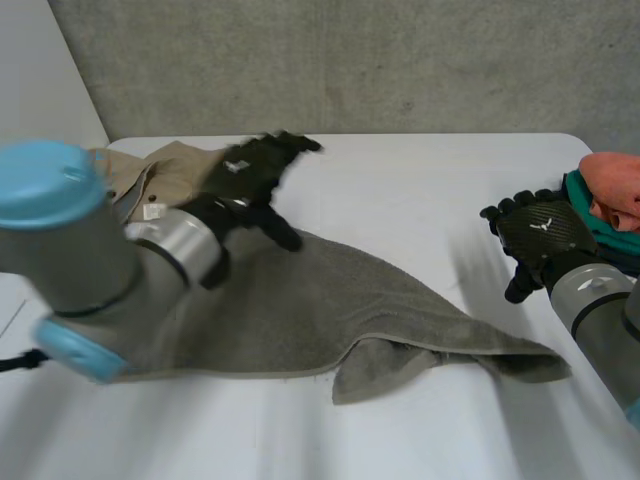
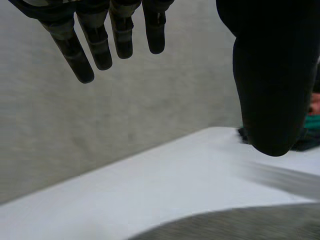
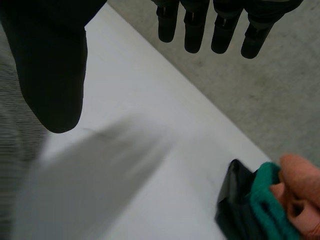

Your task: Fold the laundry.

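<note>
Grey terry towel [image 1: 320, 310] lies rumpled, wedge-shaped, on white surface [image 1: 420, 190]. Both spread wide, empty: left robot hand [image 1: 250, 170], right robot hand [image 1: 540, 232].

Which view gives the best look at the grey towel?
The head view: the towel lies there nearly whole on the table, one corner folded over. The left wrist view catches a strip of its edge; the right wrist view a sliver beside the right hand.

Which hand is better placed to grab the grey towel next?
Probably left: the left hand hovers open at the grey towel's far edge; the right hand is over bare table, apart from it.
</note>
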Controlling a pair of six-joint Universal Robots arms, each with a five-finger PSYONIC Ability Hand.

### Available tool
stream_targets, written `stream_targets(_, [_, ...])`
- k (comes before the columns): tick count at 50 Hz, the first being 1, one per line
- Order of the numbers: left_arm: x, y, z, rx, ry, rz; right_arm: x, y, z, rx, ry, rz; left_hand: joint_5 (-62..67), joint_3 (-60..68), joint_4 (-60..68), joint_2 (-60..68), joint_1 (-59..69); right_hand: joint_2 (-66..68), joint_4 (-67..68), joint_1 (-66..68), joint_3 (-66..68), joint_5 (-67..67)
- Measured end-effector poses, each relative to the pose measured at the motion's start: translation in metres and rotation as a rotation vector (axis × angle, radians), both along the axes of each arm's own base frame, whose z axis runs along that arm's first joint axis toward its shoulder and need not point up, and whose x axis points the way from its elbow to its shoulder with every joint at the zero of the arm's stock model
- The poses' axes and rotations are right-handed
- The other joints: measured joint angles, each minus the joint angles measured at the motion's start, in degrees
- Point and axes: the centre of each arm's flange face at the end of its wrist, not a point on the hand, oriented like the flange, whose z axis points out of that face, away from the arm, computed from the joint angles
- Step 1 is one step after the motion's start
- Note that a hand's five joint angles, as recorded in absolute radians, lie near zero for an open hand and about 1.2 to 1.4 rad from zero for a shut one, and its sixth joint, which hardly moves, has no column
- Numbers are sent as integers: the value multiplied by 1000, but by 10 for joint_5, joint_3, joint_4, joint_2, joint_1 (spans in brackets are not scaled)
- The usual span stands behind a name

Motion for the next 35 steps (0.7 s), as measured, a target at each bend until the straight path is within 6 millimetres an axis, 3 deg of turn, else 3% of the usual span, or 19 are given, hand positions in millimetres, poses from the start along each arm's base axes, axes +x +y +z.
stream_targets(3, [24, -1, 7, -21, -34, 58, -1, 8, 3, 61, -8, -3, 0, 0, 0, 0, 0, 0, 0, 0, 0, 0])
stream_targets(6, [52, 4, 2, -33, -133, 123, -4, 21, 4, 169, -19, -11, 0, 0, 0, 0, 0, 0, 0, 0, 0, 0])
stream_targets(13, [103, 22, -36, -1, -417, 215, -8, 41, -9, 345, -22, -5, 0, 0, 0, 0, 0, 0, 0, 0, 0, 0])
stream_targets(15, [120, 28, -51, 28, -506, 240, -7, 44, -21, 369, -19, 18, 0, 0, 0, 0, 0, 14, 16, 13, 20, 1])
stream_targets(16, [123, 29, -54, 34, -521, 246, -7, 44, -24, 370, -17, 22, 0, 0, 0, 0, 0, 54, 53, 51, 51, 18])
stream_targets(19, [139, 33, -65, 70, -570, 273, -4, 38, -41, 343, 2, 47, 0, 0, 0, 0, 0, 350, 348, 354, 349, 277])
stream_targets(21, [145, 34, -69, 86, -575, 279, -3, 32, -48, 300, 15, 58, 0, 0, 0, 0, 0, 508, 505, 485, 504, 400])
stream_targets(24, [148, 34, -72, 100, -557, 272, 0, 22, -50, 217, 30, 66, 0, 0, 0, 0, 0, 539, 556, 494, 551, 427])
stream_targets(27, [148, 34, -71, 112, -515, 258, 5, 14, -39, 109, 34, 75, 0, 0, 0, 0, 0, 539, 564, 494, 557, 433])
stream_targets(35, [138, 35, -65, 166, -354, 237, 38, 27, 44, -199, -43, 175, 0, 0, 0, 0, 0, 539, 565, 494, 557, 438])
